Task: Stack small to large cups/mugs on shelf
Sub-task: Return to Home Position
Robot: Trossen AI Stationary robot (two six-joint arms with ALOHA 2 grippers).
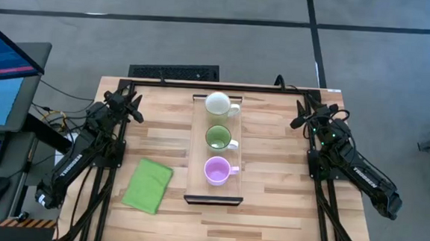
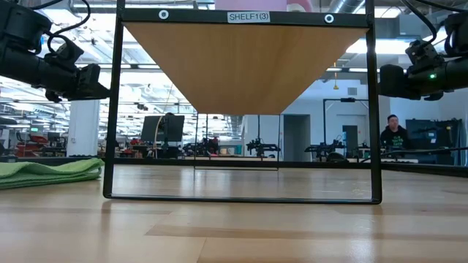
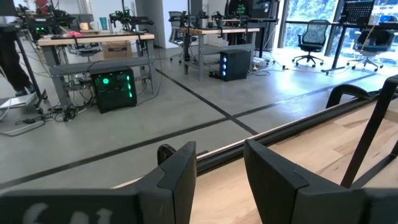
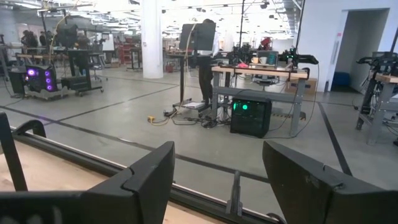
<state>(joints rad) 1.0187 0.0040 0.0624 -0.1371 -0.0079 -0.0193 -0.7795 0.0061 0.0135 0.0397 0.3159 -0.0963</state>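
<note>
Three mugs stand in a row on the shelf (image 1: pixel 196 145), a long narrow light-wood board with dark ends in the middle of the table: the white mug (image 1: pixel 218 103) at the far end, the light green mug (image 1: pixel 218 137) in the middle, the light purple mug (image 1: pixel 217 170) at the near end, each with its handle toward the table's right. In the low view the shelf's underside (image 2: pixel 241 62) and the bottom of the light purple mug show. My left gripper (image 1: pixel 134 104) is at the table's far left and my right gripper (image 1: pixel 302 113) at its far right. Both are open and empty (image 3: pixel 217 171) (image 4: pixel 217 171).
A flat folded green cloth (image 1: pixel 148 184) lies on the table left of the shelf's near end; it also shows in the low view (image 2: pixel 47 172). The slatted tabletop (image 1: pixel 271 176) lies bare between the shelf and the right arm. A person (image 2: pixel 395 135) sits far behind the table.
</note>
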